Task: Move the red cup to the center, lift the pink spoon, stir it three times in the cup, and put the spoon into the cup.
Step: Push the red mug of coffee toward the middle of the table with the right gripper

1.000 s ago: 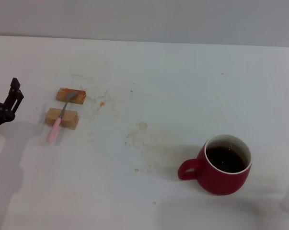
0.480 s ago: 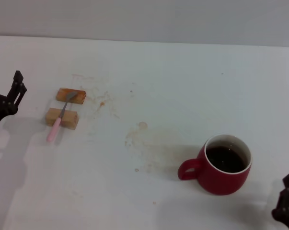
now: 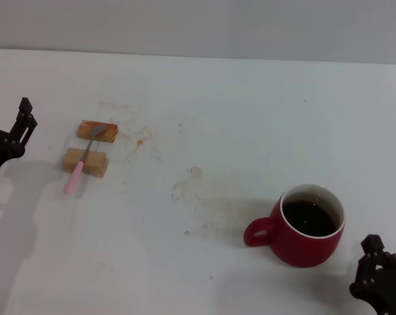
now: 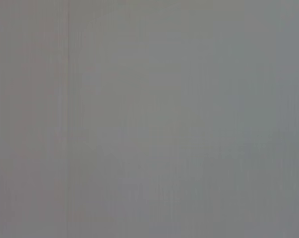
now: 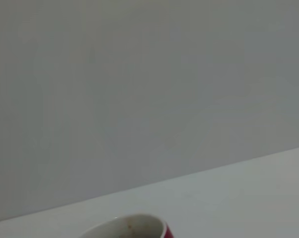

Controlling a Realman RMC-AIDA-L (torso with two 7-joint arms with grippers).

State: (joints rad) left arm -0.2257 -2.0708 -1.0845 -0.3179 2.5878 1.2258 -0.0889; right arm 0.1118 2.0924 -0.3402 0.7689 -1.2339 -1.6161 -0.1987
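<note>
The spoon (image 3: 83,158) lies across two wooden blocks (image 3: 91,146) at the table's (image 3: 250,118) left, pink handle toward the robot, bowl pointing away. The cup (image 3: 305,224) stands near the right front, handle toward the open, stained centre. The right gripper (image 3: 375,275), cut off at the frame's corner, sits just beside it; the left gripper (image 3: 17,134) holds nothing at the left edge. The left one is open, the right one shut.
</note>
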